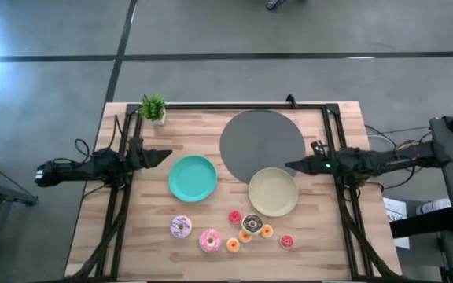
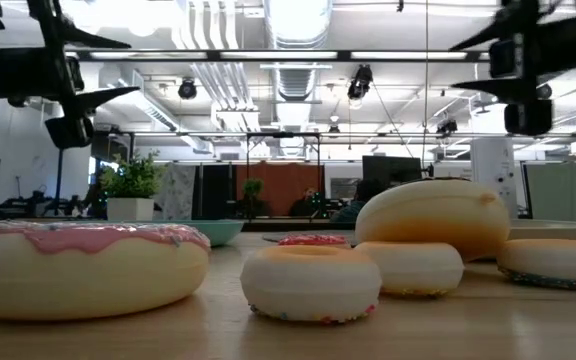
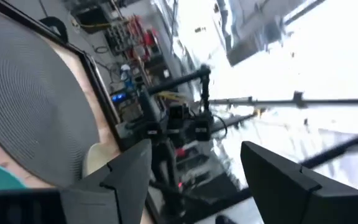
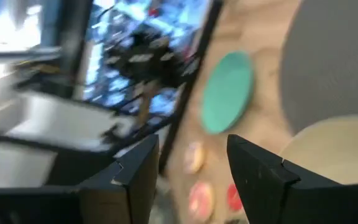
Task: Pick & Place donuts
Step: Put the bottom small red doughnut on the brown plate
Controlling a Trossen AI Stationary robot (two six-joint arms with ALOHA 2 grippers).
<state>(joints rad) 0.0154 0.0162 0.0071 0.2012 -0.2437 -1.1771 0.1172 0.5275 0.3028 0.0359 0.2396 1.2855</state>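
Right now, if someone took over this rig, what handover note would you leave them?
Left hand: open, empty, raised beside the flat teal round plate.
Right hand: open, empty, raised over the edge of the pale-yellow round plate.
Donuts: all on the wooden table's near side, none on a plate. Lilac-white sprinkled ring, pink-iced ring, chocolate-brown ring, with five tiny red and orange rings around it.
Done: nothing placed.
Left: pick up and place every donut.
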